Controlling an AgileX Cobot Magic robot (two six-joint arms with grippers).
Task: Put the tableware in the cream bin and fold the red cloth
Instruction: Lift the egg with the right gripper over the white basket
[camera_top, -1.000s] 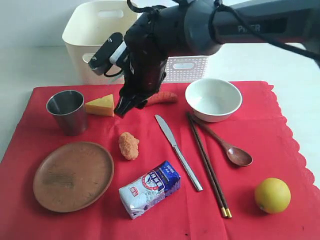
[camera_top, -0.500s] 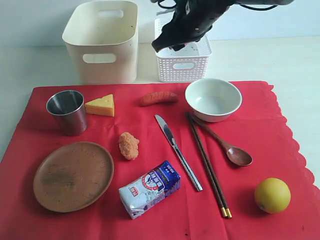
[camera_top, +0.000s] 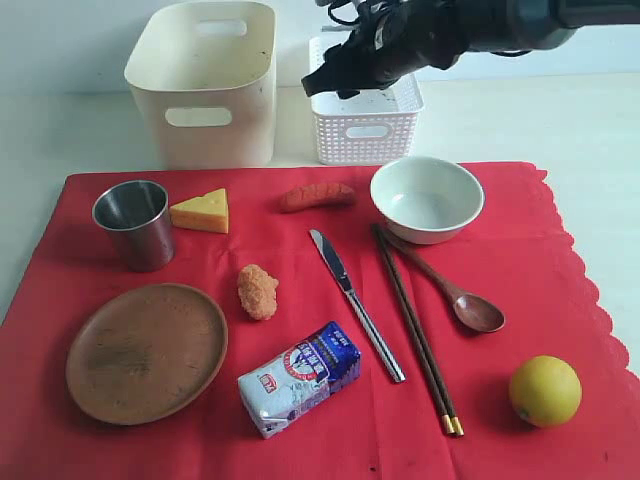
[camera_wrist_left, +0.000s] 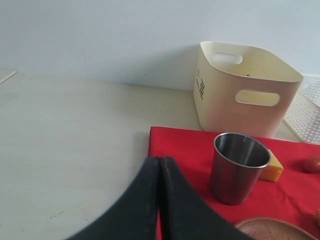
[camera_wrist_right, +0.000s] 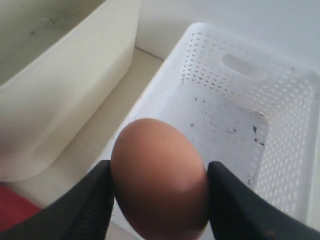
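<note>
- Your right gripper (camera_wrist_right: 160, 200) is grasping a brown egg (camera_wrist_right: 156, 170) and holds it above the white lattice basket (camera_top: 340, 145), over the corner nearest the cream bin (camera_top: 240, 130). The basket floor under the gripper shows only dark specks.
- The cream bin stands just to the left of that gripper. The part of its inside you can see is pale wall with a few specks.
- Your left gripper (camera_wrist_left: 159, 200) is clenched, jaws pressed flat together, held still in the air above the tabletop (camera_wrist_left: 65, 150). The steel cup (camera_wrist_left: 232, 175) stands upright just ahead of it, with the cream bin beyond the cup.
- The bowl (camera_top: 430, 235), knife (camera_top: 355, 305), chopsticks (camera_top: 415, 330), spoon (camera_top: 465, 300) and wooden plate (camera_top: 147, 350) lie on the red cloth, well apart from both grippers.
- There are dark printed marks on the bin wall facing your left gripper and a round emblem on the milk packet (camera_top: 300, 378). Both are too small to read.
- A second ago your right gripper was low over the cloth between the cheese (camera_top: 202, 212) and the sausage (camera_top: 317, 195). The tableware lies where it did.
</note>
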